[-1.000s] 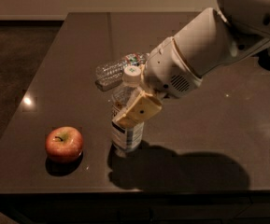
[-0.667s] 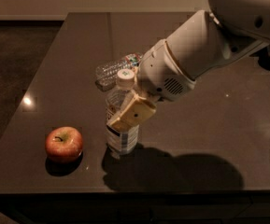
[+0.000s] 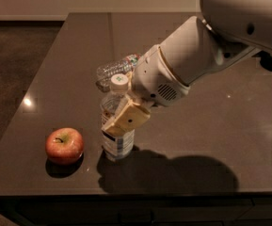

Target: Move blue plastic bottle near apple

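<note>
Obs.: blue plastic bottle (image 3: 117,145), tall, clear bluish body, white cap on top, blue-and-white label with dark print around its lower half. It stands upright in the front-left part of the dark, glossy rectangular tabletop (image 3: 69,55). Its base is at the surface, above its own shadow; I cannot tell whether it rests on the table or sits a hair above it.

Round red apple (image 3: 64,146), with a yellow-green patch around the stem, sits just left of the bottle. They are near each other but not touching, and a narrow strip of bare table shows between them.

Edges: both objects are close to the table's front edge. The left edge lies further out beyond the apple, with dark floor past it. Right of the bottle is a broad bare stretch of tabletop, crossed by the arm's shadow. Behind the bottle, a smaller crinkled clear bottle (image 3: 116,69) lies on its side, partly hidden by the arm.

Arm: thick white arm (image 3: 187,65) enters from the upper right and slopes down and leftward to the bottle. The gripper (image 3: 121,121) is at the bottle's mid-height. One tan finger pad (image 3: 128,119) lies across the front of the body, tilted; the other finger is hidden behind. The fingers are opening around the bottle, below the shoulder.
</note>
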{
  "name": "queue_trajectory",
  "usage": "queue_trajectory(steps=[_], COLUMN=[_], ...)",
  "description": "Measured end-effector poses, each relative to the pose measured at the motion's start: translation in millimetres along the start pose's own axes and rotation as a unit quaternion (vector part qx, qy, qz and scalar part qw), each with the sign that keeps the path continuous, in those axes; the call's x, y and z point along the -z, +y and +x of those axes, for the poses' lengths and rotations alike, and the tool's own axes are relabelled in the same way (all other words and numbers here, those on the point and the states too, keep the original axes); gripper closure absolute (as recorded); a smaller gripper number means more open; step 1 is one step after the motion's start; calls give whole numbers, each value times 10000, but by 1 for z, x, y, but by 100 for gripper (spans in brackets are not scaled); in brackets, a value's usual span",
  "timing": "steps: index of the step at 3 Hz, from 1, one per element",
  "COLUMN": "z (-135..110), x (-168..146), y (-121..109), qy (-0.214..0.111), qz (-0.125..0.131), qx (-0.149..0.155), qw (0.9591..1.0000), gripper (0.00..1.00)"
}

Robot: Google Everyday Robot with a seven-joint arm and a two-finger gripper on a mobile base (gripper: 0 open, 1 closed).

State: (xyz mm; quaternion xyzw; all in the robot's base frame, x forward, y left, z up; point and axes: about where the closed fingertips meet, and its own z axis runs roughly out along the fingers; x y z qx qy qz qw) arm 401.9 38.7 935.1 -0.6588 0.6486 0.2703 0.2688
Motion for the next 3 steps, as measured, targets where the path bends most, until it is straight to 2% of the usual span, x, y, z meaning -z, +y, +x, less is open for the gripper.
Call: queue_trajectory(steps=[1, 2, 3], z=[-2, -4, -5], x=[-3, -3, -3], y=[1, 3, 3], qy=[-73, -63, -62], qz=[-56, -51, -51], qx=[-14, 14, 20], qw=[10000, 10000, 10000], gripper=[30, 1, 0])
